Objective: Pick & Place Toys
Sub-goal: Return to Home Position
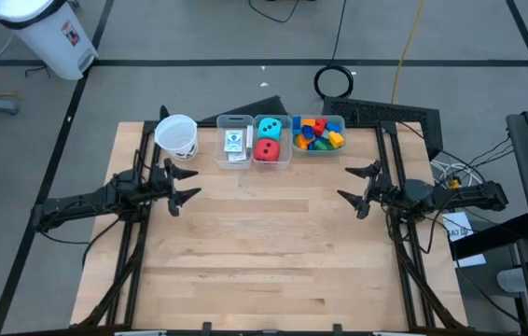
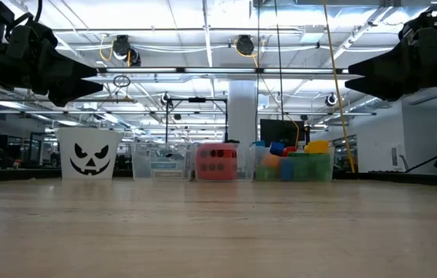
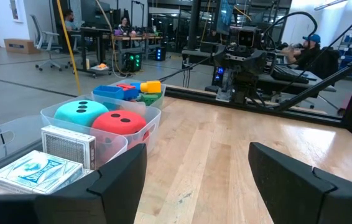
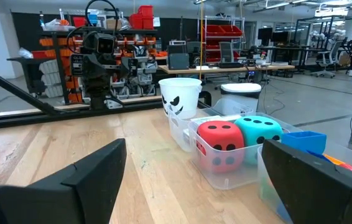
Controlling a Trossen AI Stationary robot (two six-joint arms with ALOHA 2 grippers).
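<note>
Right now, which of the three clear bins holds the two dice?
The middle bin: it holds the teal die and the red die. The left bin has card packs, the right bin coloured bricks.

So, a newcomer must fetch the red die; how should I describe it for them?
At the table's far edge, right of the white cup, three clear bins stand in a row. The middle bin holds two dice: the red die lies nearer the table's centre, the teal die behind it.
</note>
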